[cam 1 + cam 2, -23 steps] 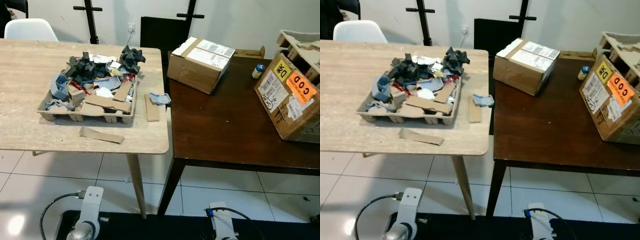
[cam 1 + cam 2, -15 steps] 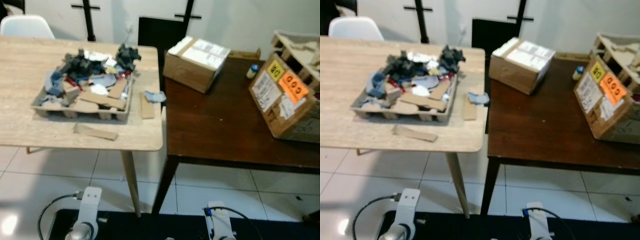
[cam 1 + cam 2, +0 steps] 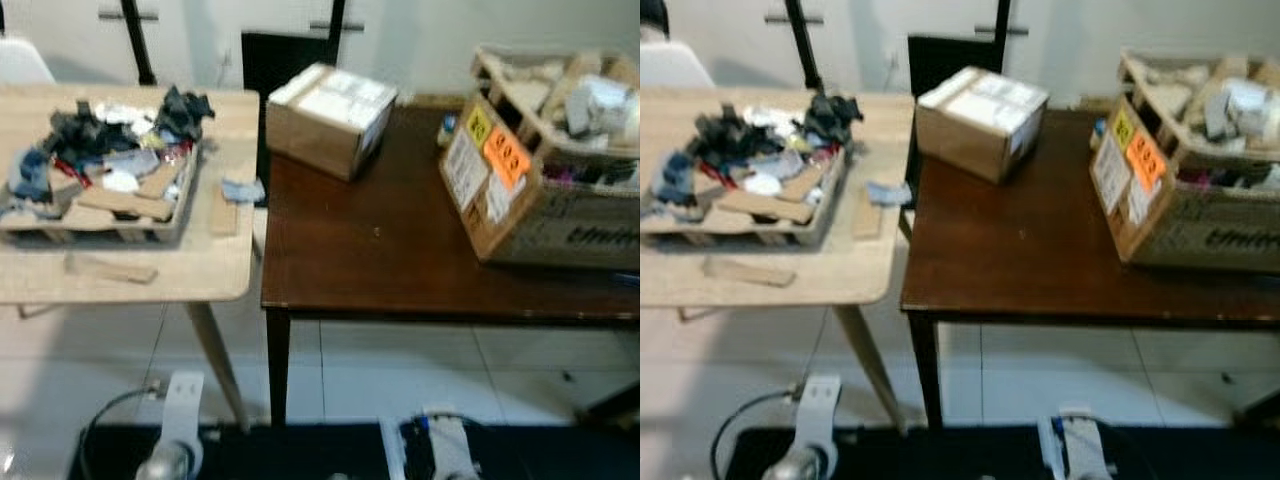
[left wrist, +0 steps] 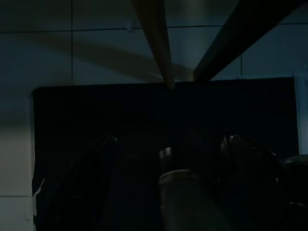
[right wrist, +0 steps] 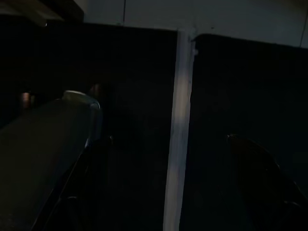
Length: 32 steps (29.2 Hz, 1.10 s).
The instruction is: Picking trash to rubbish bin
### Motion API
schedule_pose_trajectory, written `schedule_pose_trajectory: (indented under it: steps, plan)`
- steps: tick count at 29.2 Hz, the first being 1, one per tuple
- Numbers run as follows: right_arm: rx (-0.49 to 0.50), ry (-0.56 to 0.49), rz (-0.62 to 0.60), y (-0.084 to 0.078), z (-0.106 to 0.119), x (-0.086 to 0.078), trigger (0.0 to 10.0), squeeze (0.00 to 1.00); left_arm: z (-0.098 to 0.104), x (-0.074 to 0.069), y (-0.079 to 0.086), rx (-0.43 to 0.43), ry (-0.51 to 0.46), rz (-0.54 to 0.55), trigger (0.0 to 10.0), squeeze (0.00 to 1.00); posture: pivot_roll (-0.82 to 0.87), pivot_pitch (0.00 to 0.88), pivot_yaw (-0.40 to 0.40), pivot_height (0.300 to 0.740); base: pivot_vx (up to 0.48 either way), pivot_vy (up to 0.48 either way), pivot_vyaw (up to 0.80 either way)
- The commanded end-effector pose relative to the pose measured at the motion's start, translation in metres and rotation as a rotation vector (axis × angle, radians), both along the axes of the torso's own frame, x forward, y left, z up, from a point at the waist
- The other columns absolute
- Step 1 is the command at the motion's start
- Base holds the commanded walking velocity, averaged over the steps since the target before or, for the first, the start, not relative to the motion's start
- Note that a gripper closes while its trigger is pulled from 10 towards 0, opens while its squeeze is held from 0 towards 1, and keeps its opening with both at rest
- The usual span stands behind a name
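A cardboard tray [image 3: 160, 215] heaped with blue, black and brown scraps [image 3: 110, 160] stands on the light wooden table [image 3: 200, 280] at the left. Loose cardboard strips lie beside it [image 3: 222, 208] and in front of it [image 3: 108, 268], with a small blue scrap [image 3: 243, 188] near the table's edge. Both arms hang low, their wrists at the picture's lower edge [image 3: 178, 425] [image 3: 445, 450]. In the dark wrist views, my left gripper [image 4: 172, 139] and my right gripper [image 5: 159, 115] stand open above a black mat, nothing between their fingers.
A dark brown table [image 3: 380, 260] adjoins the light one. It carries a sealed cardboard box [image 3: 330, 115], a small bottle [image 3: 447, 128] and a large open box [image 3: 530, 190] with orange stickers, full of odds and ends. White tiled floor lies below; a black mat [image 3: 300, 455] is at my feet.
The camera has swung to the right, so the whole scene has slid left and blurred. The large stickered box now shows more fully. Nothing on the tables has moved.
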State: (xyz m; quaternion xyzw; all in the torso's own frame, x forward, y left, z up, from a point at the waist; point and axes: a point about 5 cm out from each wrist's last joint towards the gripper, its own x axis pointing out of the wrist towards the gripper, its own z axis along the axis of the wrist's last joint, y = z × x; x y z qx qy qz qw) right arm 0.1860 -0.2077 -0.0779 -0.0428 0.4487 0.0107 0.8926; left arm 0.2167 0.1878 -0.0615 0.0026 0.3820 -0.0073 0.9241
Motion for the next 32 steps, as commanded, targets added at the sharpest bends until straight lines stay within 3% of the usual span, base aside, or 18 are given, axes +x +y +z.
schedule_pose_trajectory:
  steps: [1,8,19,32]
  plan:
    - [0.004,0.025,0.004,0.002,-0.0034,-0.0057,10.0,0.0,-0.0056,-0.0094,0.0016,-0.006,0.032,0.014,10.0,0.0,0.04,0.132,-0.067,0.74,0.0,0.48,0.0]
    - [0.006,0.027,0.005,0.0029,-0.0039,-0.0063,10.0,0.0,-0.0049,-0.0094,0.003,0.004,0.019,0.012,10.0,0.0,0.04,0.136,-0.068,0.74,0.0,0.45,0.0]
    - [0.007,0.03,0.005,0.0038,-0.0046,-0.0074,10.0,0.0,-0.0055,-0.0112,0.0082,0.046,0.034,-0.003,10.0,0.0,0.05,0.141,-0.067,0.74,0.0,0.0,0.0]
    - [0.016,0.031,-0.009,0.0038,-0.0046,-0.0072,10.0,0.0,-0.0044,-0.0082,0.0056,0.034,0.033,-0.002,10.0,0.0,0.05,0.15,-0.061,0.74,0.0,0.0,0.0]
